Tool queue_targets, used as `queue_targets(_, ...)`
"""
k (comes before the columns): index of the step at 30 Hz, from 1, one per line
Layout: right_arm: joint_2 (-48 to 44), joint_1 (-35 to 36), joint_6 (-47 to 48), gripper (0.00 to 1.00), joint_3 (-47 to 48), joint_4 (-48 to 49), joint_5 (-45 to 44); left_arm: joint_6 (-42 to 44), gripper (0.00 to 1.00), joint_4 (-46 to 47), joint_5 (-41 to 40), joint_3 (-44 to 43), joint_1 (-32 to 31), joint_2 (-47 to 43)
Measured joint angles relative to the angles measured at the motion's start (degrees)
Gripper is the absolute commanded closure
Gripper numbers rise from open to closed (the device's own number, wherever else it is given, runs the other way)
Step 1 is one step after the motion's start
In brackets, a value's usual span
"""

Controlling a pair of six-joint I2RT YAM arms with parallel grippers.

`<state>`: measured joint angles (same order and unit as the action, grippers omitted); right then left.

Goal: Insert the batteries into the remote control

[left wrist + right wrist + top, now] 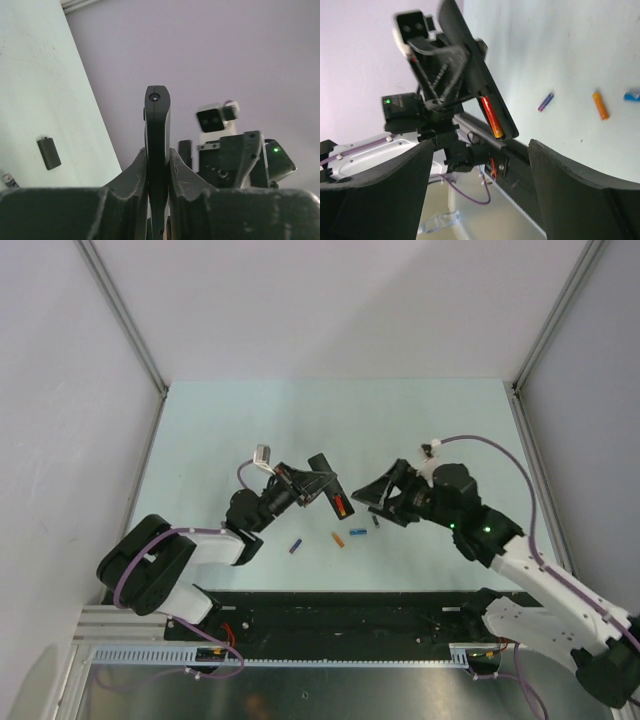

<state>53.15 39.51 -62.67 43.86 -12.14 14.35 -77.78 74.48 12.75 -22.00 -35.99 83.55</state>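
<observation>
Left tool [158, 165] clamps the stiff, light-looking remote [325, 475] by its front and back faces, one battery [490, 116] seated inside; right tool [370, 492] gapes empty beside the remote; a second battery [338, 539], probably roll-prone, lies on the counter [300, 420] near it, best pinched mid-length.

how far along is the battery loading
Done: one battery sits in the remote control recess. In hand: the left pincer clamps the remote control; the right pincer stands open and empty facing it. Left: the second battery lies on the table, not yet picked up or loaded.
</observation>
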Motion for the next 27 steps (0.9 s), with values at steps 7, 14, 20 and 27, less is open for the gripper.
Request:
queue_targets(7,-7.08,-2.67,8.94,0.23,1.38,-5.49,-4.90,-0.76,1.00,-0.02,4.55,1.66,2.73,-0.48)
queue_targets(14,-3.32,1.90,15.32,0.23,1.40,-8.04,-6.88,-1.84,1.00,-0.02,10.64,1.90,4.02,-0.46)
queue_targets(20,-0.61,6.56,16.48,0.24,1.40,-6.16,-7.61,-2.36,1.00,0.00,13.42,1.90,4.02,-0.42)
queue_targets(27,2.36,8.81,16.11,0.24,1.49,-4.46,-9.66,-2.38,1.00,0.00,14.95,1.90,4.02,-0.42)
